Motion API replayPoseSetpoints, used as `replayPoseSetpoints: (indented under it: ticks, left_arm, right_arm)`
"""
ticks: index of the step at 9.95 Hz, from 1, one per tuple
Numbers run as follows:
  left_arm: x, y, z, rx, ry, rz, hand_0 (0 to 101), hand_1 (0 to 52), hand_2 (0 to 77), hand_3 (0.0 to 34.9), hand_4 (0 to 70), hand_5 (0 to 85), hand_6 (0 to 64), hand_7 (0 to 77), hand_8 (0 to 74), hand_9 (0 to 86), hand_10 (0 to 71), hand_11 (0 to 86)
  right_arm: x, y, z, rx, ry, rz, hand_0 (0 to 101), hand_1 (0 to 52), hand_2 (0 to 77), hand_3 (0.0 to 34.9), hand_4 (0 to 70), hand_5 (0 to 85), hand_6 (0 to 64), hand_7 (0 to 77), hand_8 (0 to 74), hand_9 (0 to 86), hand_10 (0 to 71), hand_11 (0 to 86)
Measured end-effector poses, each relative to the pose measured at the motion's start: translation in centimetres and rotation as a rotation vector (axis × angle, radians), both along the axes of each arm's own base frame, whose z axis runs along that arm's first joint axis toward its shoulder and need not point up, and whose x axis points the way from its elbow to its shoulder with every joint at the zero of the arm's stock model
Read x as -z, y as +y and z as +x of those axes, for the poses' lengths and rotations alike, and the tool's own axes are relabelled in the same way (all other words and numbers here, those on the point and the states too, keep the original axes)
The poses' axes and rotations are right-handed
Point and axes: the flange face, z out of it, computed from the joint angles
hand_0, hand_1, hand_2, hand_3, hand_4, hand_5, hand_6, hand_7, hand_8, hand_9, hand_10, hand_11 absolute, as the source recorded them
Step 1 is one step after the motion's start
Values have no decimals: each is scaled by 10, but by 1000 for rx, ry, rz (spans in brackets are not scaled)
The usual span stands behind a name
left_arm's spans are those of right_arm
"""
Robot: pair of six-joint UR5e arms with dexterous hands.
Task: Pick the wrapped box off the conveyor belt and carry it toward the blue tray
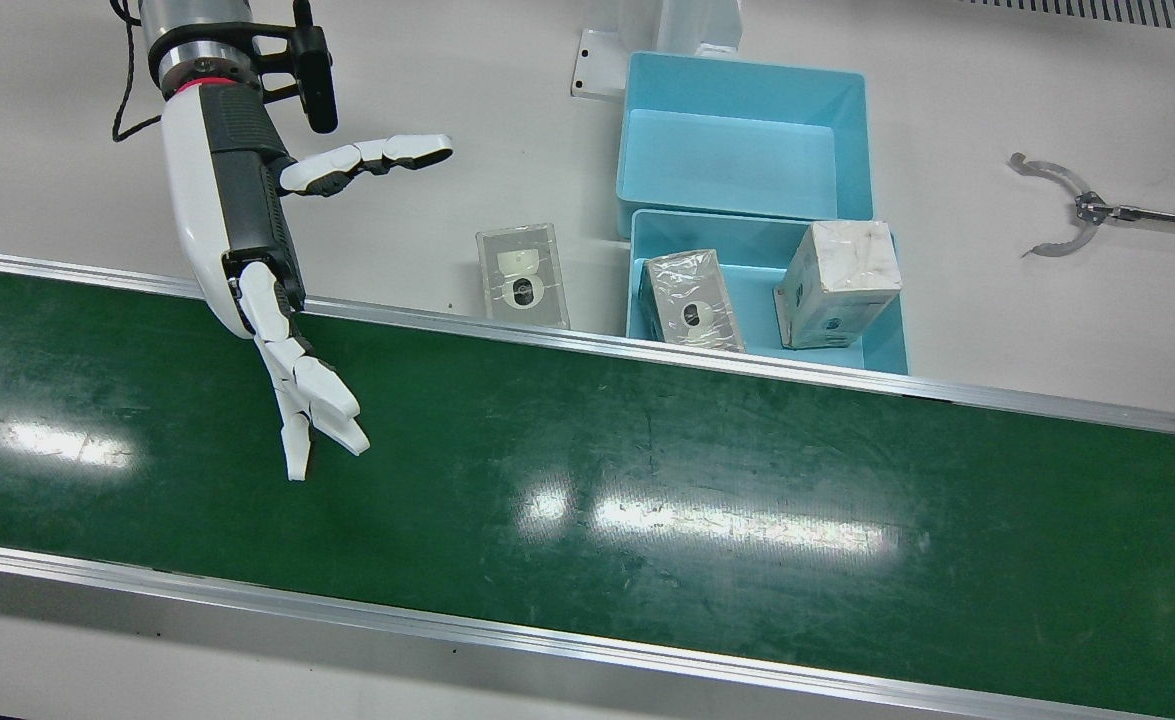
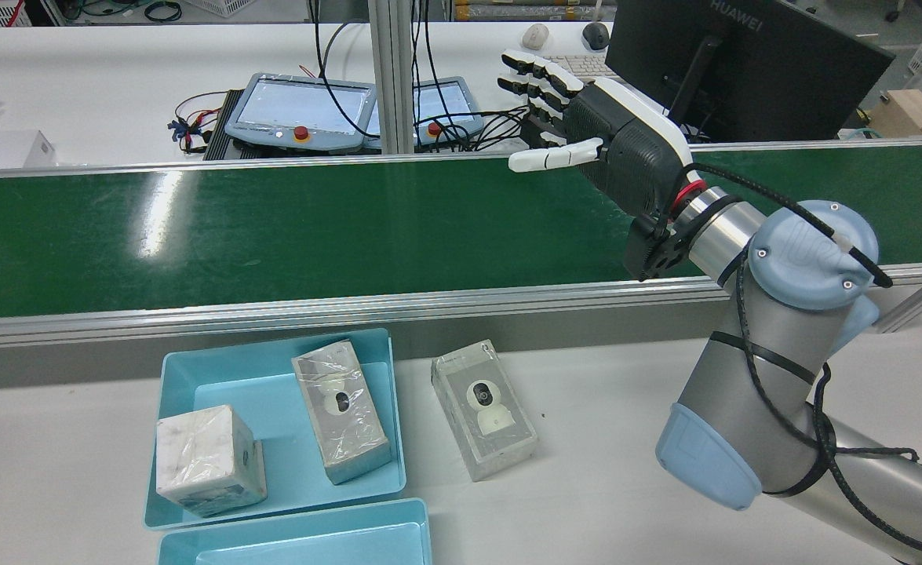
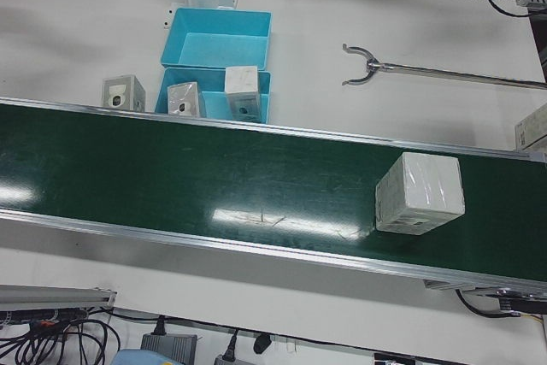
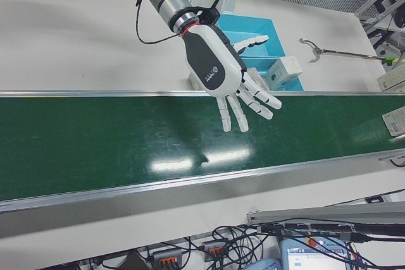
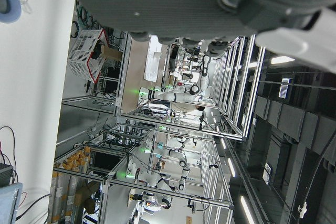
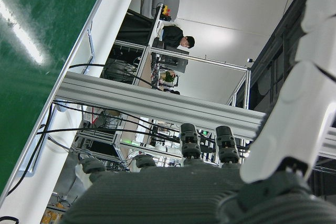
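The right hand [image 1: 247,260] hangs above the green conveyor belt [image 1: 647,480] near its table-side rail, fingers spread wide and holding nothing; in the rear view the same hand [image 2: 610,133] reaches out over the belt with its palm turned toward the belt's other end. The wrapped box [image 3: 420,192], pale and covered in shiny film, sits on the belt well away from that hand, and only the left-front view shows it whole, toward that view's right end of the belt. The left hand [image 5: 210,3] appears only as a dark palm edge along the top of its own camera's picture, and it is spread open. On the white table beside the belt stand two blue trays: the blue tray [image 1: 887,340] next to the rail holds a film-wrapped camera box [image 1: 692,300] and a whitish cube-shaped box [image 1: 837,285], while the second tray [image 1: 737,80] behind it holds nothing. Another wrapped camera box [image 1: 522,275] lies on the table just beside the nearer tray. A metal reaching tool [image 1: 1077,205] with a forked end lies on the table well apart from the trays.
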Motion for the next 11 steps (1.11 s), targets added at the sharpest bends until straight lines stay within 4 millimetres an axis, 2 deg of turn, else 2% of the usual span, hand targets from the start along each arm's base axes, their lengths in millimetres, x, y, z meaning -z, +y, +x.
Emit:
replayPoseSetpoints:
  ticks: [5,6,9,10,11]
  left_arm:
    - [0,0,0,0,0,0,0,0,11,0,0,5,0,5,5,5,5,0]
    - [0,0,0,0,0,0,0,0,11,0,0,5,0,5,5,5,5,0]
    - [0,0,0,0,0,0,0,0,5,0,5,5,0,5,0,5,5,0]
    - [0,0,0,0,0,0,0,0,5,0,0,5,5,5,0,0,5,0]
    - [0,0,0,0,0,0,0,0,5,0,0,5,5,5,0,0,5,0]
  right_arm:
    - [0,-1,-1,1,-7,-3,394,93,125,297,0,136,0,131,0,11,16,27]
    - [-1,-4,0,-3,-8,-7,385,71,98,299,0,158,0,131,0,16,16,27]
    - [-4,-16,9,-28,-15,-18,379,71,76,301,0,147,0,93,0,38,16,27]
    - [-4,-21,11,-34,-28,-17,379,82,55,300,0,109,0,87,0,38,16,27]
    - [-2,-26,9,-36,-45,-12,379,82,76,301,0,125,0,87,11,38,27,54]
